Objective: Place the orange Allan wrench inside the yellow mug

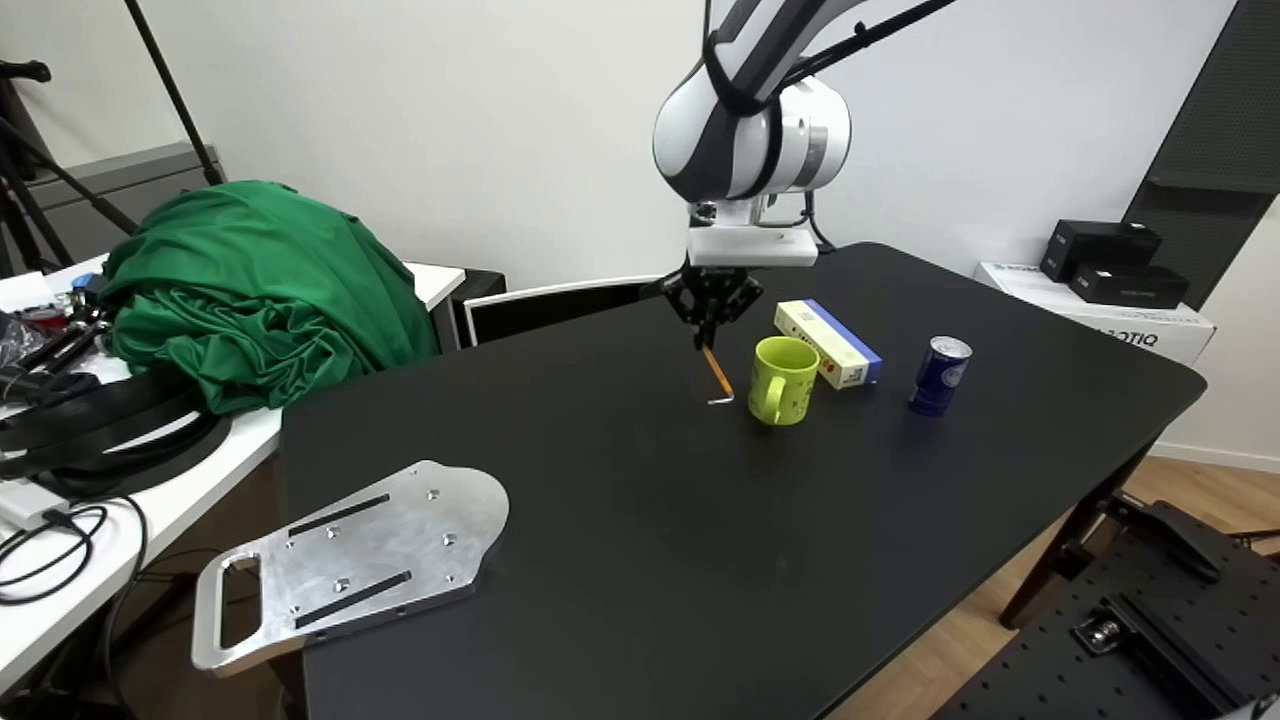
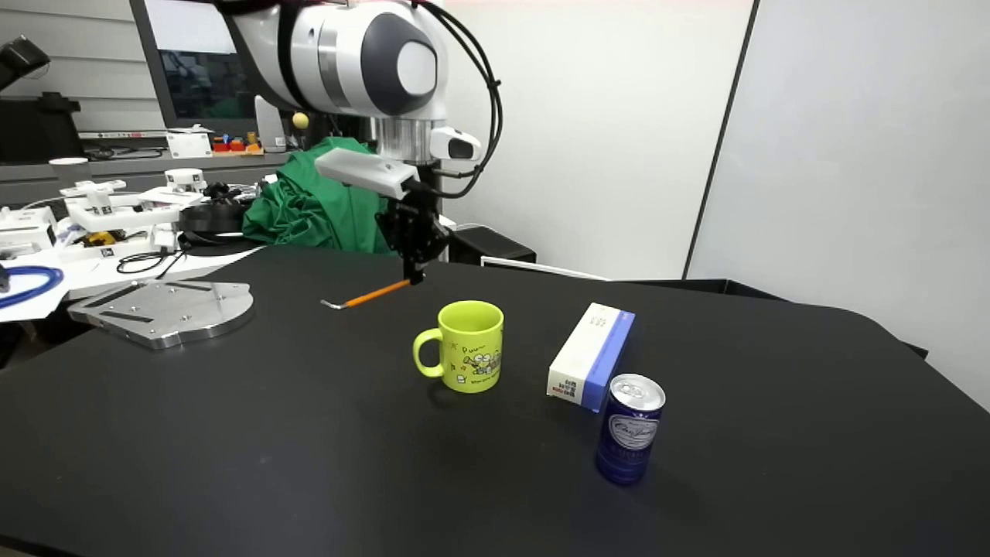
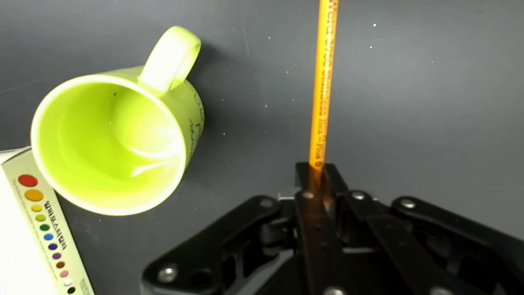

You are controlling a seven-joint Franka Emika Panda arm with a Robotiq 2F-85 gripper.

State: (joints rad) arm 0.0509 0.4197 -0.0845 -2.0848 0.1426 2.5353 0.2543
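Narrowly pinched by the gripper (image 3: 318, 176), the orange Allan wrench (image 3: 322, 88) is outside the yellow mug (image 2: 470, 348).
Its shaft reads "Wera", the remaining print mostly unclear; the mug wears "Puu~" in an exterior view. The wrench's long axis slopes down from the grip, on the mug's handle side, with the bent silver tip at the lower end. Near the mug lies a white-and-blue box (image 2: 592, 354) with Korean lettering; farther from the mug stands a dark blue can (image 2: 630, 433), its script label too blurred to read.
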